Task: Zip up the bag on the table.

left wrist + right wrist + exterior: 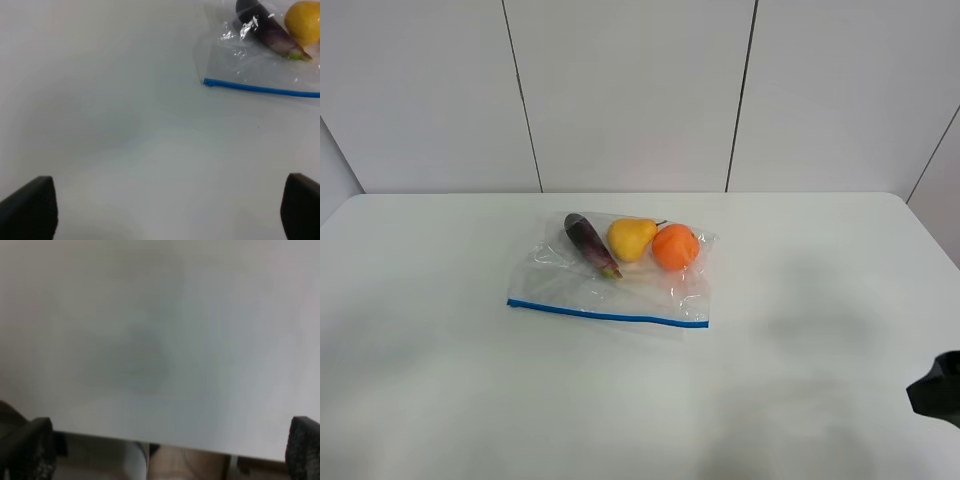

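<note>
Here the crinkly clear bag [610, 275] lies flat, both arms' fingers [30, 207] spread wide.

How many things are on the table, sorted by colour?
Purple: 1, the eggplant
Yellow: 1, the pear
Orange: 1, the orange
Clear with a blue strip: 1, the bag
Total: 4, with all three fruits inside the bag.

Table [440, 350]: plain white. Bag [560, 285]: clear plastic, thin blue zip strip [610, 316] along edge facing table's near edge. Contents: dark purple eggplant [590, 243], yellow pear [630, 238], orange fruit [675, 247]. Gripper fingers [30, 210]: black.
</note>
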